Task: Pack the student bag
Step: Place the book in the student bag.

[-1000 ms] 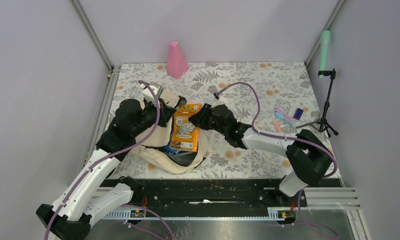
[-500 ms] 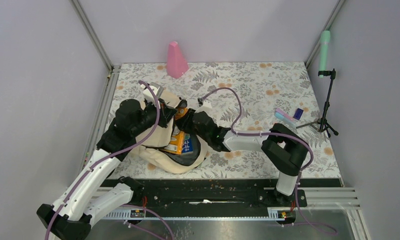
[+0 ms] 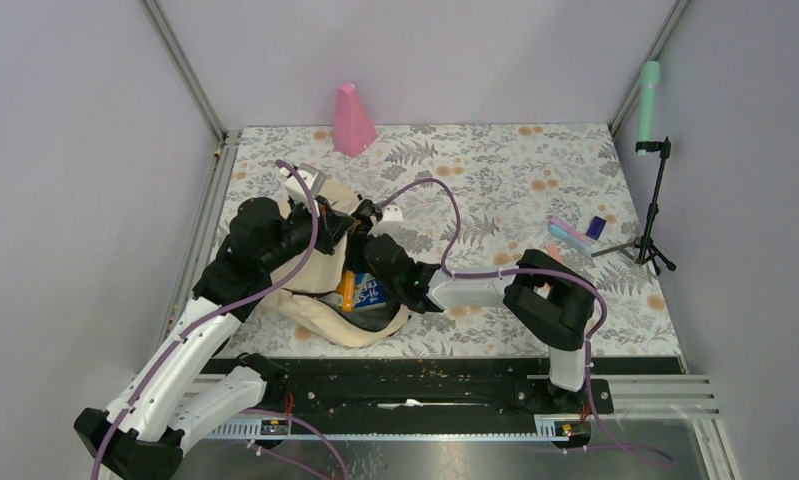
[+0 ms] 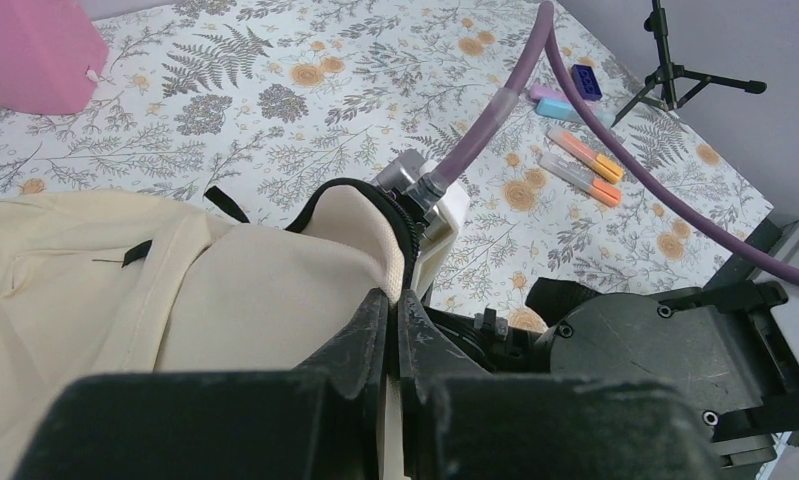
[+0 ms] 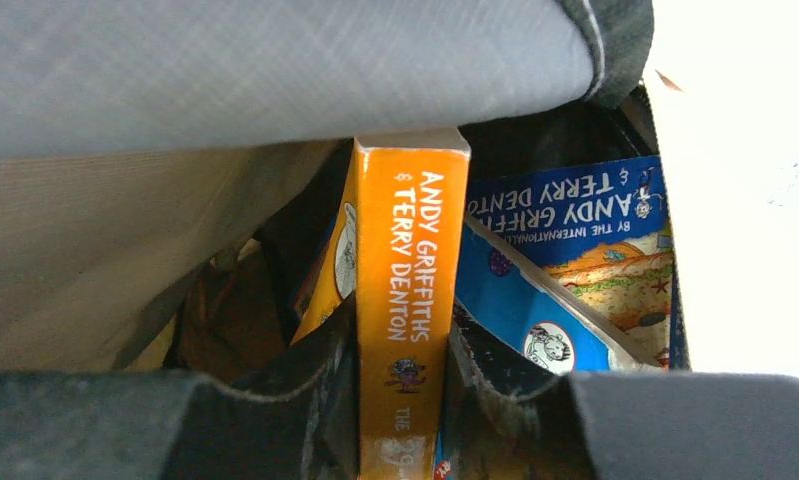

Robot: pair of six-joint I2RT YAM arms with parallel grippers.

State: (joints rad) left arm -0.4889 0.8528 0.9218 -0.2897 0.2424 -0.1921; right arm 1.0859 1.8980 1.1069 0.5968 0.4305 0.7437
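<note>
Leftward on the fern-patterned table, enclosed by grey walls, the bag is held agape: its rim is pinched by the left pincer, an orange book by the right pincer.

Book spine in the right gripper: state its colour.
Book spine: orange, white lettering; best in the right wrist view.

Floral table: bag, pink cone, markers, eraser perhaps.

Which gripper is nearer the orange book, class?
Right. The right gripper has its jaws clamped on the orange book by its spine, inside the bag. The left gripper pinches the bag's rim, apart from the book.
</note>
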